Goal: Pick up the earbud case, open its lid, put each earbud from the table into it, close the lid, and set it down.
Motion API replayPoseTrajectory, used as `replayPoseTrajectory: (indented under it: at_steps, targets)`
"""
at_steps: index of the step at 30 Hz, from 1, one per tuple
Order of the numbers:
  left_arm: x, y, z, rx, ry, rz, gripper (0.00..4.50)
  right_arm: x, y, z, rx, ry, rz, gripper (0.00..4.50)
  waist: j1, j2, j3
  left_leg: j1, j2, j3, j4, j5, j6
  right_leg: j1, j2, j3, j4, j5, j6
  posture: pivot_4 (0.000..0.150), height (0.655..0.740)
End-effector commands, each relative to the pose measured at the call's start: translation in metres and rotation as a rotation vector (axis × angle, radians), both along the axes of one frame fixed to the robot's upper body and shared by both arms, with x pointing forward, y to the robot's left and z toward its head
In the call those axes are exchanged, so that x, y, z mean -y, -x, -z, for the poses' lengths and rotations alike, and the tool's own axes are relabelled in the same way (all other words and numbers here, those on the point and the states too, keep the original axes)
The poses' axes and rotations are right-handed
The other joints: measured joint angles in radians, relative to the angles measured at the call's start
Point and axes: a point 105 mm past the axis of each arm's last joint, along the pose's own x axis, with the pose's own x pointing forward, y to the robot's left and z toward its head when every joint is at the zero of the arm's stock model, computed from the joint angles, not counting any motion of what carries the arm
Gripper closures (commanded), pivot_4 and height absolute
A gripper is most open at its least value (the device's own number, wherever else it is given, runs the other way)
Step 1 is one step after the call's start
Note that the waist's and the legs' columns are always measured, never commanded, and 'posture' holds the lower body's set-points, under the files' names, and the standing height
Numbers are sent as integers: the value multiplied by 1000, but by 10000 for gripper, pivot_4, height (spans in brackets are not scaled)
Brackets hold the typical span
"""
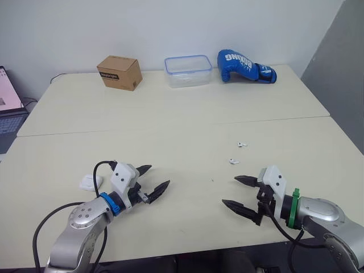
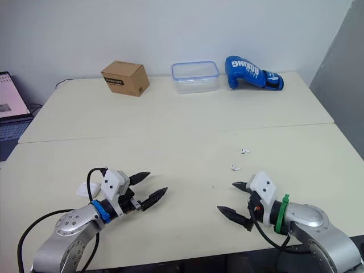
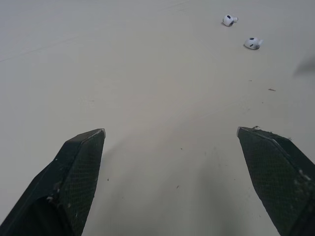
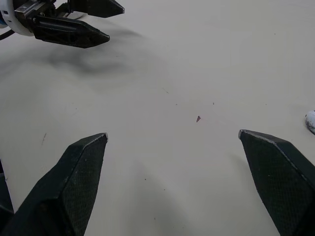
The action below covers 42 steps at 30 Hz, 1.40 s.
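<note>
The white earbud case (image 1: 90,182) lies on the table near its front left, just left of my left wrist. My left gripper (image 1: 155,179) is open and empty, pointing toward the table's middle. Two white earbuds lie apart on the table at front right, one (image 1: 242,144) farther back and one (image 1: 232,161) nearer. The left wrist view also catches both earbuds (image 3: 229,20) (image 3: 252,43) far ahead of the fingers. My right gripper (image 1: 234,192) is open and empty, a little in front of the nearer earbud.
At the back of the table (image 1: 182,119) stand a brown cardboard box (image 1: 119,72), a clear plastic container with a blue rim (image 1: 188,71) and a blue boxing glove (image 1: 244,66). A laptop (image 1: 8,105) sits off the table's left edge.
</note>
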Motion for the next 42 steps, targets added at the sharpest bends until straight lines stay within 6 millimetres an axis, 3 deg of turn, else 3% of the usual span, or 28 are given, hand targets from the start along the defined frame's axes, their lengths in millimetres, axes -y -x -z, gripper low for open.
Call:
replayPoseTrajectory:
  at_steps: [1, 13, 18, 23, 29, 33, 36, 42]
  targets:
    - [-1, 3, -10, 51, -1, 4, 159, -2, 2, -7, 36, 3, -22, 289, 0, 0, 0, 0, 0, 0, 0, 0, 0, 0, 0, 0, 0, 0, 0, 1500, 7400]
    - [-4, 4, -7, 35, 12, -9, 159, -4, 2, -8, 32, 5, -32, 289, 0, 0, 0, 0, 0, 0, 0, 0, 0, 0, 0, 0, 0, 0, 0, 1500, 7400]
    - [-15, -2, -22, 77, 42, -44, 159, -7, 1, -11, 27, -2, -59, 289, 0, 0, 0, 0, 0, 0, 0, 0, 0, 0, 0, 0, 0, 0, 0, 1500, 7400]
    - [-44, 10, -50, 107, 77, -56, 159, -13, -3, -24, 5, -39, -151, 289, -3, 0, 0, 0, 0, 0, 0, 0, 0, 0, 0, 0, 0, 0, 0, 1500, 7400]
    - [-97, 35, -59, 49, 9, -189, 159, -29, -3, -55, 42, -20, -372, 289, -6, 0, 0, 0, 1, 1, -1, 0, 0, 0, 0, 0, -1, 0, 0, 1500, 7400]
    - [-116, 56, -50, -31, -28, -225, 159, -36, -9, -76, 56, -30, -455, 289, -3, 0, 1, 0, 1, 0, -1, 0, 0, 0, 0, -1, -1, 0, 0, 1500, 7400]
    - [-133, 59, -46, -36, -58, -280, 159, -35, -13, -85, 58, -19, -493, 289, 4, -1, 1, 0, 0, 0, -1, 0, 0, 0, 0, -1, -1, 0, 0, 1500, 7400]
    - [-167, 58, -38, -25, -89, -382, 159, -21, -7, -78, 11, 45, -561, 289, 3, -1, 1, 0, 1, 0, -1, 0, 0, 0, 0, -2, -1, 0, 0, 1500, 7400]
